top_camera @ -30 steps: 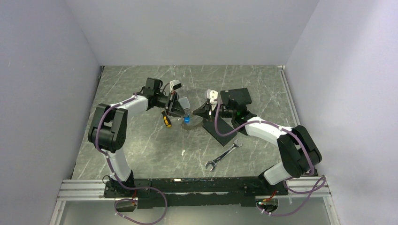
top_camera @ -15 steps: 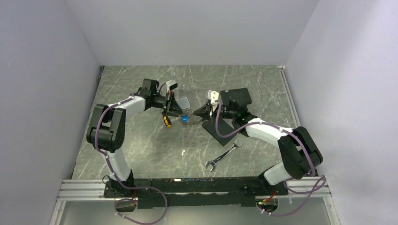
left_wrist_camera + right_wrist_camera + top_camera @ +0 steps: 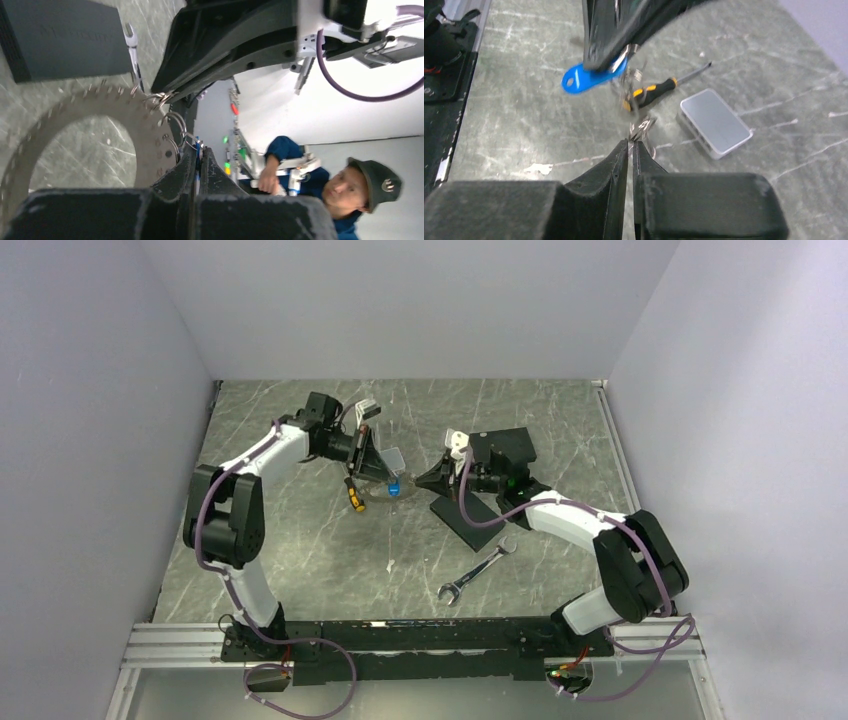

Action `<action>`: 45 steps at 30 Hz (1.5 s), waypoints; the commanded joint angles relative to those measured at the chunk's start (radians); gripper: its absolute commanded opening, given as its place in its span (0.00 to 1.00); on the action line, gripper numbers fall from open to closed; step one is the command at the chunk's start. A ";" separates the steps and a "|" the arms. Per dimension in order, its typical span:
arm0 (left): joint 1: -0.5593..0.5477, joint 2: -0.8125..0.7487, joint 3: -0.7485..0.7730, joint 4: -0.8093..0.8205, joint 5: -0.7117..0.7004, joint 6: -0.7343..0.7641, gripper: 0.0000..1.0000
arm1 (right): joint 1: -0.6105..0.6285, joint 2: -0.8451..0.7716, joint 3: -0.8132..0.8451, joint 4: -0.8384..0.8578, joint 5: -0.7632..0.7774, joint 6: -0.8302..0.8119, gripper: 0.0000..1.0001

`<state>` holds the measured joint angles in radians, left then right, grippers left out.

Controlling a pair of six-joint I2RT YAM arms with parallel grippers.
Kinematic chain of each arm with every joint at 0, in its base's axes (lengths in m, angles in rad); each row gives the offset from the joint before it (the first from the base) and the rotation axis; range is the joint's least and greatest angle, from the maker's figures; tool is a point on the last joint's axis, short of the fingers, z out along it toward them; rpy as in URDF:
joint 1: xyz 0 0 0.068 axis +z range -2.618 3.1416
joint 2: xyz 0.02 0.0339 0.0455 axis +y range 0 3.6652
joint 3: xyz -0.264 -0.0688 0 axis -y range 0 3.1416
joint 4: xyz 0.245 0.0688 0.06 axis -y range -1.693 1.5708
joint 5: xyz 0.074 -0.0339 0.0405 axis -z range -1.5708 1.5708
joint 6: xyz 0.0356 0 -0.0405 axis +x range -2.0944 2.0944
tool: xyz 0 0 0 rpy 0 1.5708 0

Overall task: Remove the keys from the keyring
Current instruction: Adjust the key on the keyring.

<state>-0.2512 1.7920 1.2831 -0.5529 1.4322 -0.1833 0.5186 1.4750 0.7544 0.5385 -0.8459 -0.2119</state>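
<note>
Shifted left and toward the back wall over the last second with the left fingers, dragging blue tag and keyring along, closer to the screwdriver. Barely budged at the right fingers.

Clamped hard on the blue tag with the left fingers; from the left wrist, just a blue sliver between the pads. Nearly closed at the right fingers, with only a thin slit left. Small rings right at those tips; gripped or merely touched, cannot tell.

Linked to the tag by the small rings: keyring, mid-counter between the two arms, tilted; resting on the counter or held just off it, cannot tell. Rimmed with teeth, too many and too small to count surely.

Counted otherwise: one keyring, one blue tag, one screwdriver, one wrench, one slab, one black box, one grey box.

Just left of the keyring, screwdriver; just behind it, grey box. Under the right arm, slab, with black box behind it. Well apart toward the near edge, wrench. Crowded only in the middle; bare counter far left, far right and in front of the wrench, shut in by walls on three sides.
</note>
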 commanded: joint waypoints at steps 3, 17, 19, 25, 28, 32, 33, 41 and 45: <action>-0.027 0.032 0.195 -0.437 0.003 0.466 0.00 | -0.034 -0.035 0.002 -0.195 -0.063 -0.058 0.19; -0.075 -0.034 0.084 -0.140 0.019 0.130 0.00 | -0.085 -0.077 0.051 -0.215 -0.067 0.059 0.44; -0.076 -0.048 0.015 0.017 0.037 -0.027 0.00 | -0.086 -0.078 0.062 -0.228 -0.041 0.055 0.45; -0.074 -0.089 -0.204 0.579 0.062 -0.498 0.00 | -0.100 -0.083 0.080 -0.262 -0.059 0.026 0.51; -0.074 -0.088 -0.175 0.468 0.037 -0.418 0.00 | -0.101 -0.075 0.089 -0.257 -0.126 0.085 0.55; -0.074 -0.080 -0.168 0.484 0.067 -0.437 0.00 | -0.099 -0.070 0.057 -0.169 -0.166 0.107 0.59; -0.075 -0.083 -0.180 0.521 0.073 -0.470 0.00 | -0.099 -0.069 0.044 -0.148 -0.179 0.088 0.60; -0.089 -0.097 -0.181 0.502 0.096 -0.448 0.00 | -0.084 -0.036 -0.037 0.159 -0.227 0.150 0.69; -0.114 -0.100 -0.171 0.470 0.127 -0.396 0.00 | -0.063 -0.012 -0.041 0.266 -0.226 0.183 0.68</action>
<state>-0.3386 1.7432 1.0840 -0.0746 1.4784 -0.6270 0.4358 1.4452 0.7170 0.5781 -1.0313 -0.0799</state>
